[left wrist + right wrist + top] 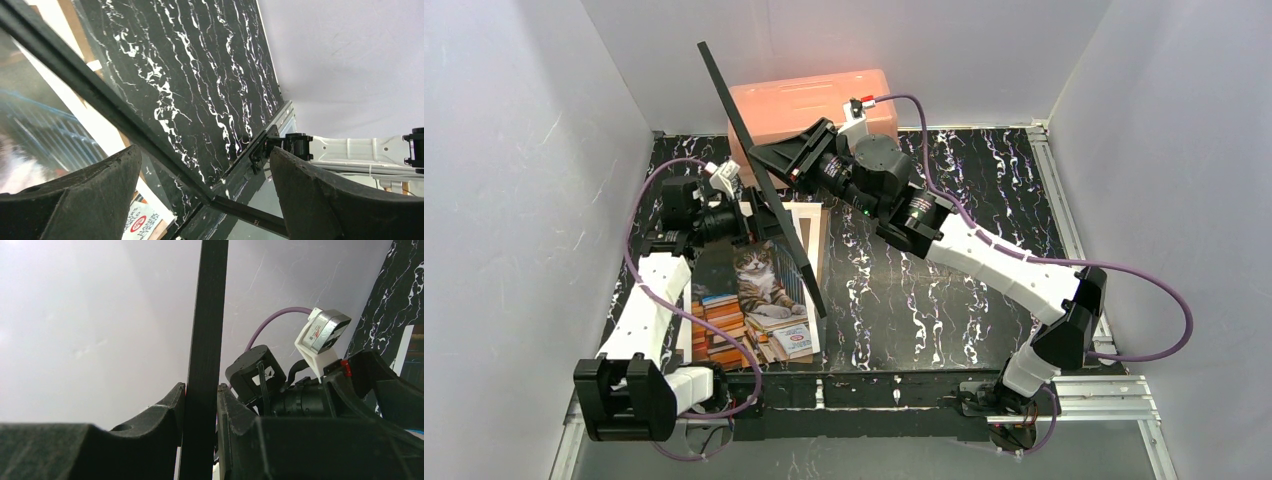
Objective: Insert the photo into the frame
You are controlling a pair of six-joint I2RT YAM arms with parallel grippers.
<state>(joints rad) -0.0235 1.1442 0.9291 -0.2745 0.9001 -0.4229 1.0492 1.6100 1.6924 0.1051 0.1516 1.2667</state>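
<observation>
Frame (762, 185) — thin, flat, black, rigid; tilted up on edge, its rim clamped between the right fingers (160, 415). Whether its lower corner touches the marbled bench (924, 300) cannot be told.
Photo (764, 290) — cat print, flat on the bench just left of the frame, its upper right part hidden behind the frame.
Left fingers (90, 195) — spread wide, gripping nothing, beside the frame.
Peach plastic box (809, 100) — behind the frame, partly covered.

I spot print and a red round badge on a white book cover (141, 223) in the photo (759, 300), all too blurred to read.
</observation>
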